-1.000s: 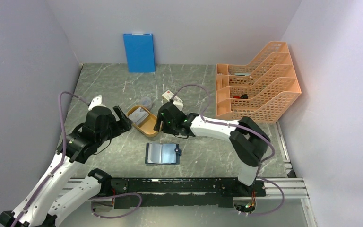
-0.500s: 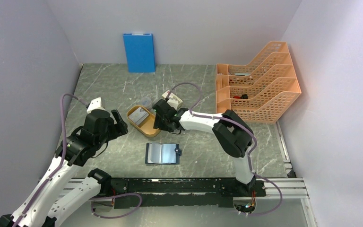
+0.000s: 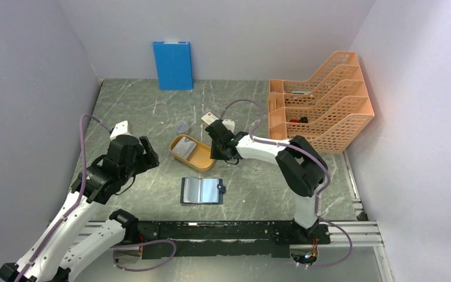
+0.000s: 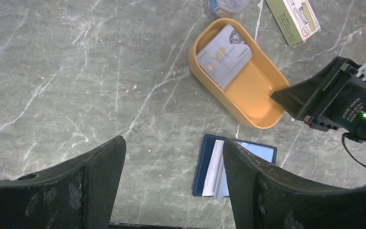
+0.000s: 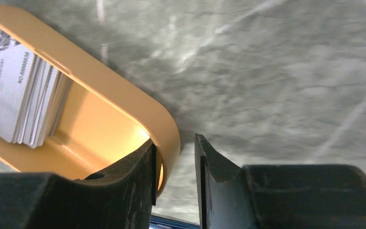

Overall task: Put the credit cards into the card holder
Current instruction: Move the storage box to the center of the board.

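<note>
The credit cards (image 3: pixel 182 147) (image 4: pixel 224 56) (image 5: pixel 14 100) lie stacked in the left end of an orange oval tray (image 3: pixel 199 156) (image 4: pixel 257 90) (image 5: pixel 105 88); the top one reads VIP. Below it the dark navy card holder (image 3: pixel 201 190) (image 4: pixel 202 167) lies open on the table, pale sleeves up. My right gripper (image 3: pixel 213 157) (image 5: pixel 175 141) straddles the tray's right-end rim. One finger presses the inside of the wall, and the other stands just outside it with a small gap. My left gripper (image 3: pixel 150 154) (image 4: pixel 174 143) hovers wide open left of the tray, holding nothing.
A cream box with a red mark (image 3: pixel 209 120) (image 4: pixel 293 19) and a small clear container (image 3: pixel 181 127) (image 4: pixel 226 5) sit just behind the tray. A bright blue folder (image 3: pixel 172 64) leans on the back wall. An orange file rack (image 3: pixel 320 108) fills the right side.
The right gripper's jaws narrowed round the tray's rim, and the tray slid to the right with them. The left gripper backed off slightly to the left.
</note>
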`<move>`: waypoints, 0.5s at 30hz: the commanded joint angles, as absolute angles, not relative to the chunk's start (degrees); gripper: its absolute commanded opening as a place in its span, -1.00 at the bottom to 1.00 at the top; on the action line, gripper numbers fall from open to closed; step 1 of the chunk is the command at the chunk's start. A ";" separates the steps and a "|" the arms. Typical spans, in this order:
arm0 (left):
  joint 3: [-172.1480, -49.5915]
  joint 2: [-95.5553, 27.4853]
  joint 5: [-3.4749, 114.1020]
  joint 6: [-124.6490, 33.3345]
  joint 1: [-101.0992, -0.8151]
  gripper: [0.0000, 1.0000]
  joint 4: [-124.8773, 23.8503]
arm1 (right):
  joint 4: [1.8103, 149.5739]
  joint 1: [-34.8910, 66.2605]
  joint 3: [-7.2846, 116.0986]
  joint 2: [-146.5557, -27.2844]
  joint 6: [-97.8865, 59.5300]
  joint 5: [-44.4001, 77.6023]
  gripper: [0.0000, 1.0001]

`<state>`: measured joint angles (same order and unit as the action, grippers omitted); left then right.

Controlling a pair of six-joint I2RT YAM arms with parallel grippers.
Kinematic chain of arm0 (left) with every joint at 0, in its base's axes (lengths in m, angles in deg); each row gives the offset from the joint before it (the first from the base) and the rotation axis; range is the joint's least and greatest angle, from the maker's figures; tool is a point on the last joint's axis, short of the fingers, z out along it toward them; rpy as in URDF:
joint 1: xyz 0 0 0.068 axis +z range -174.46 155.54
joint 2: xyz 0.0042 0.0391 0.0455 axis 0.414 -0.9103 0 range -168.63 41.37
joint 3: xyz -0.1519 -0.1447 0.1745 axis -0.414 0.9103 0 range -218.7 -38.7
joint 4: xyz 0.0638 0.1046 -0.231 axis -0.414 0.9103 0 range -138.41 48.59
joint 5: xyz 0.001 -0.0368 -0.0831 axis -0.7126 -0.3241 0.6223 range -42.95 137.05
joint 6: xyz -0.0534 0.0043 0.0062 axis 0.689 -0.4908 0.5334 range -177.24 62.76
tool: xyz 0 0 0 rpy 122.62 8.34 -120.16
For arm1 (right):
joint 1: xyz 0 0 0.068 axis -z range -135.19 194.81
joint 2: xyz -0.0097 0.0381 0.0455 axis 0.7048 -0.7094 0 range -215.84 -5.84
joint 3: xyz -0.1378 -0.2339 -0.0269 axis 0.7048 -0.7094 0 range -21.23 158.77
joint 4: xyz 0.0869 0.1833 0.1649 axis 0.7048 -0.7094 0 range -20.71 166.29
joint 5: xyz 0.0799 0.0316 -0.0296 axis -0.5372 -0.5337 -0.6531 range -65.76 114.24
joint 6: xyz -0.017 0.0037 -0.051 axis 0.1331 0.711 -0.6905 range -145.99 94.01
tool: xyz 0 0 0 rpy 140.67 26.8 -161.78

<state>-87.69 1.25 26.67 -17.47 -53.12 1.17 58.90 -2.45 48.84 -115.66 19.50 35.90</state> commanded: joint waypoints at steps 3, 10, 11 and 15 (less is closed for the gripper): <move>-87.14 1.41 25.90 -18.71 -53.37 0.55 0.58 | 55.57 1.90 43.61 -110.36 9.45 39.39 -0.35; -87.04 0.53 28.39 -19.98 -53.35 0.50 -0.41 | 53.93 3.20 42.16 -108.09 -2.50 41.50 -0.48; -86.92 0.48 29.03 -20.47 -53.37 0.49 -0.74 | 53.54 3.16 42.16 -108.21 -4.24 42.23 -0.53; -86.56 0.19 31.85 -21.99 -53.37 0.43 -2.09 | 53.00 3.19 40.89 -107.31 -9.59 45.03 -0.78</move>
<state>-87.30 0.29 28.48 -19.33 -53.12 0.23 55.29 2.90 42.54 -109.15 -1.15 40.60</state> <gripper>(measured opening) 0.730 0.154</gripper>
